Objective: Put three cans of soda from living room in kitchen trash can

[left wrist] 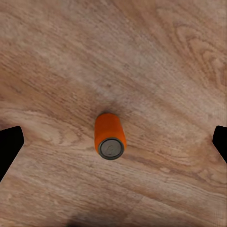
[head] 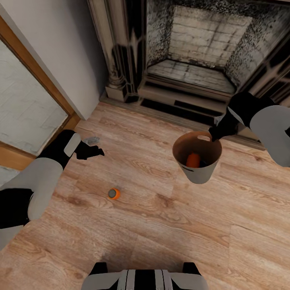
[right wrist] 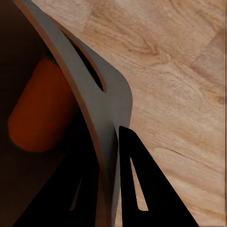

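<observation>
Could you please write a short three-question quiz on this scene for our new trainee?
1. True or false: the right gripper is clamped on the rim of the bin.
2. Where is the orange can that the left wrist camera looks at? A) inside the bin B) on the wood floor C) in the fireplace
3. Fill in: the left gripper is ____ and holds nothing.

Key:
1. True; its fingers pinch the wall near the slot handle, and the bin hangs above the floor.
2. B; another orange can lies in the bin.
3. open

Orange soda can [left wrist: 109, 136] on plank floor [left wrist: 156, 56]
</observation>
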You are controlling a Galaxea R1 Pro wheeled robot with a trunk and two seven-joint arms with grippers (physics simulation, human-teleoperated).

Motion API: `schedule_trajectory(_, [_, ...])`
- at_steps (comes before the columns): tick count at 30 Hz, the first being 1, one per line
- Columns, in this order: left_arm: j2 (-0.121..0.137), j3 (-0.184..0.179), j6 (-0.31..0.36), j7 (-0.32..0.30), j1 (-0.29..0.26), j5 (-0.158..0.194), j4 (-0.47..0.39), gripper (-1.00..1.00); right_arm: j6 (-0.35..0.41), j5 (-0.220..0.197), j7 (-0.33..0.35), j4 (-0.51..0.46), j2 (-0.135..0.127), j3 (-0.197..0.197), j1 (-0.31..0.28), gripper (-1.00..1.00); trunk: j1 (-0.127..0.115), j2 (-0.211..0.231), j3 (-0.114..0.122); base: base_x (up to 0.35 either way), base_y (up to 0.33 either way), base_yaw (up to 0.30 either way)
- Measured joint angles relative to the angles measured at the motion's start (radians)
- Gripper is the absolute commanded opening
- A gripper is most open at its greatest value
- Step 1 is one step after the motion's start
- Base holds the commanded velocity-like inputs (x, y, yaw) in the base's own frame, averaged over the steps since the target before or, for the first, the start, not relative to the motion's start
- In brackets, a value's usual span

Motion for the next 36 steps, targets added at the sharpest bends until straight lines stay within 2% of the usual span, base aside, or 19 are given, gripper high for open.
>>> schedule_trajectory(5, [-0.001,0.001,0.000,0.000,0.000,0.000,0.000,1.00,-0.004,0.013,-0.002,0.000,-0.002,0.017,0.000,-1.00,0.019,-0.035,-0.023,0.000,0.000,0.000])
schedule_trajectory(11, [-0.001,0.001,-0.002,0.000,0.000,0.000,-0.001,1.00,-0.001,0.003,0.000,0.000,-0.005,0.003,0.000,-1.00,0.042,-0.077,-0.052,0.000,0.000,0.000])
schedule_trajectory(21, [-0.004,-0.001,-0.008,0.003,0.001,0.000,-0.002,1.00,-0.002,0.006,-0.001,0.000,-0.010,0.007,0.000,-1.00,0.081,-0.147,-0.099,0.000,0.000,0.000])
schedule_trajectory(26, [-0.006,-0.022,-0.010,0.004,0.002,0.000,-0.002,1.00,-0.002,0.006,-0.001,0.000,-0.022,0.006,-0.002,-1.00,0.100,-0.182,-0.122,0.000,0.000,0.000])
schedule_trajectory(36, [-0.008,-0.034,-0.016,0.005,0.002,0.000,-0.002,1.00,-0.001,0.002,0.000,0.000,-0.018,0.010,-0.026,-1.00,0.100,-0.182,-0.138,0.000,0.000,0.000])
